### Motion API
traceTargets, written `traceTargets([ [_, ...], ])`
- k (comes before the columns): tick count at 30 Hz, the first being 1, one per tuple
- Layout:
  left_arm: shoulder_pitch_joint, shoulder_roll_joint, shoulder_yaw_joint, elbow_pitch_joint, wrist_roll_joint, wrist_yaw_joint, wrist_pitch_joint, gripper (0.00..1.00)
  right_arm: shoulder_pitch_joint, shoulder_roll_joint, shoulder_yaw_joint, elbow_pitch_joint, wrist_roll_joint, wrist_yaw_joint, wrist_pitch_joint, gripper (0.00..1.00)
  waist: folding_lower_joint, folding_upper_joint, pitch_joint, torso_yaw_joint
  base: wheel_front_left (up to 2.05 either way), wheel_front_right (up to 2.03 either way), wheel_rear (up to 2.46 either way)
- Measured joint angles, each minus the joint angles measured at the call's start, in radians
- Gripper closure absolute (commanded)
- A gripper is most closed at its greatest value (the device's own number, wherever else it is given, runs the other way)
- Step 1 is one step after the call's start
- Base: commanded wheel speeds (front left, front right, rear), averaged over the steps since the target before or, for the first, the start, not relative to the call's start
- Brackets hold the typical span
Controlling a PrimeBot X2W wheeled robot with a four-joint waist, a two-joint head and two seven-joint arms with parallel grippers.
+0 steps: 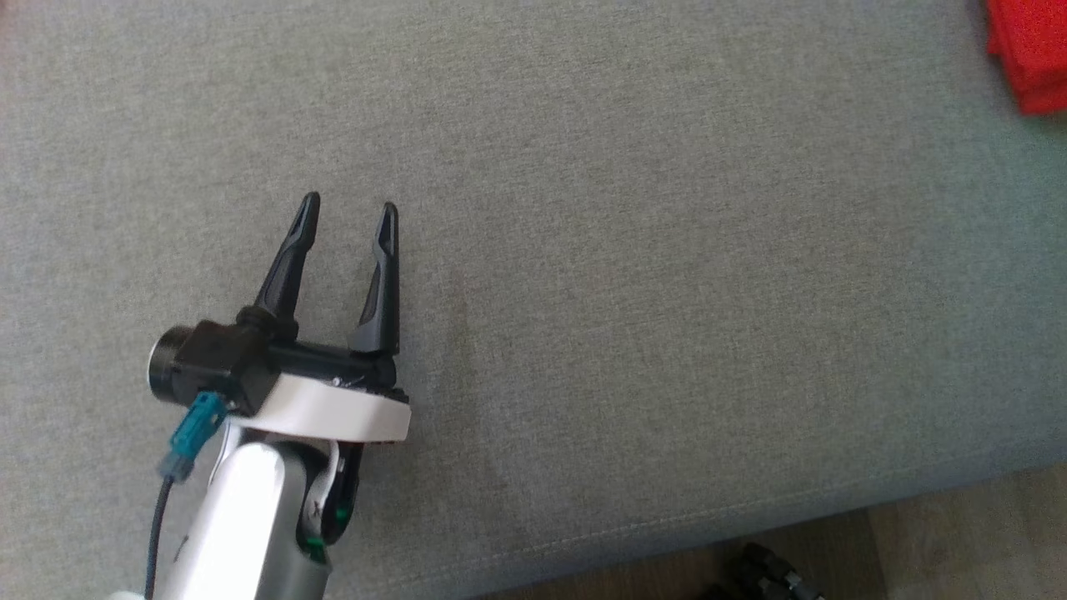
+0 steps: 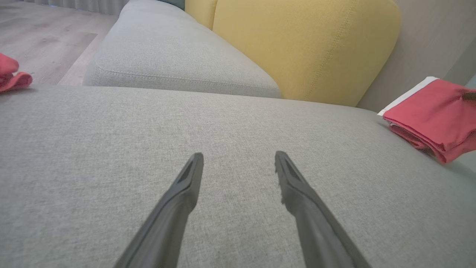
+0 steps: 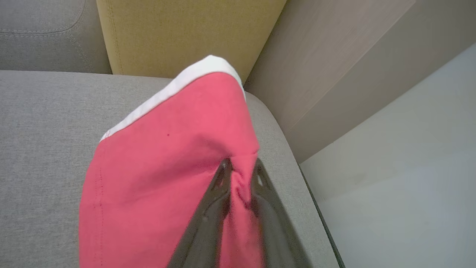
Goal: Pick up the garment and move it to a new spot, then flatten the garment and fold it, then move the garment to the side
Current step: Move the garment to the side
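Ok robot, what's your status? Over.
Left end effector open above grey fabric sofa cushion. Right end effector pinching folded red cloth garment, white trim. Nothing blocking.

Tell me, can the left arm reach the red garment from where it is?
Probably yes: only bare sofa cushion lies between the open left gripper and the garment, though the right gripper is pinching it.

The heathered grey woven sofa seat (image 1: 667, 250) is showing a fine pale fleck. At the upper right of the head view, the red cloth garment (image 1: 1029, 50) is appearing bright red; in the right wrist view it is reading pinkish, a plain white band (image 3: 167, 91) edging it at upper centre. The mustard-yellow back cushion (image 2: 297, 48) is carrying matching stitching. The left gripper (image 1: 349, 204) is showing black fingers, a white forearm (image 1: 242, 517) and a teal connector (image 1: 193, 433).
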Motion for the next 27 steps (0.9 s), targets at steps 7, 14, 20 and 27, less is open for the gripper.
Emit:
traceTargets([
  [7, -0.016, 0.0, 0.0, 0.006, 0.0, -0.001, 0.0, 0.0, 0.003, -0.012, -0.11, 0.002, -0.129, 0.0, -0.005, 0.0, 0.0, 0.0, 0.017, 0.008, 0.0, 0.0, 0.0],
  [14, -0.024, 0.0, 0.003, 0.016, 0.0, -0.003, 0.0, 0.0, 0.004, 0.021, -0.211, 0.003, -0.238, 0.0, -0.029, 0.0, 0.0, 0.0, 0.017, 0.01, 0.0, 0.0, 0.0],
  [20, -0.025, -0.002, 0.013, 0.028, -0.017, -0.005, -0.007, 0.0, 0.018, 0.088, -0.273, -0.003, -0.297, 0.0, -0.075, 0.0, 0.0, 0.0, -0.017, 0.008, 0.0, 0.0, 0.0],
  [27, -0.005, -0.013, 0.05, 0.036, -0.033, 0.0, -0.007, 0.0, 0.075, 0.221, -0.288, -0.021, -0.308, 0.0, -0.174, 0.0, -0.0001, 0.0, -0.101, 0.009, 0.0, 0.0, 0.0],
])
